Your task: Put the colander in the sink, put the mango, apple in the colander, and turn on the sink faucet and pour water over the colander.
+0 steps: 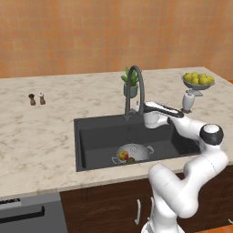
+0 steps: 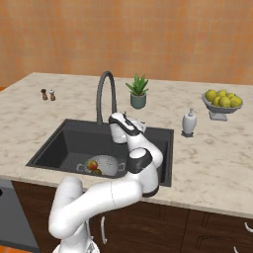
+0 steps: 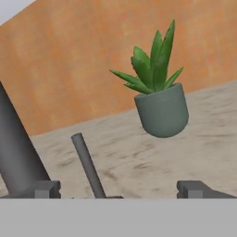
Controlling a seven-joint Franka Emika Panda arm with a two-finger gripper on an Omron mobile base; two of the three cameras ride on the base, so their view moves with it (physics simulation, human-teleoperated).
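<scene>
Lining up gripper (image 3: pixel 118 189) on faucet lever (image 3: pixel 88 165), jaws spread wide, nothing held. Colander (image 1: pixel 133 152) sits near front of sink (image 1: pixel 95 136), apple (image 1: pixel 123 155) and mango (image 1: pixel 130 159) inside. Risk we see: fingers skid off thin lever; spout (image 1: pixel 138 86) off colander, stream misses.

No text, label, brand, number or sign is readable anywhere.
</scene>
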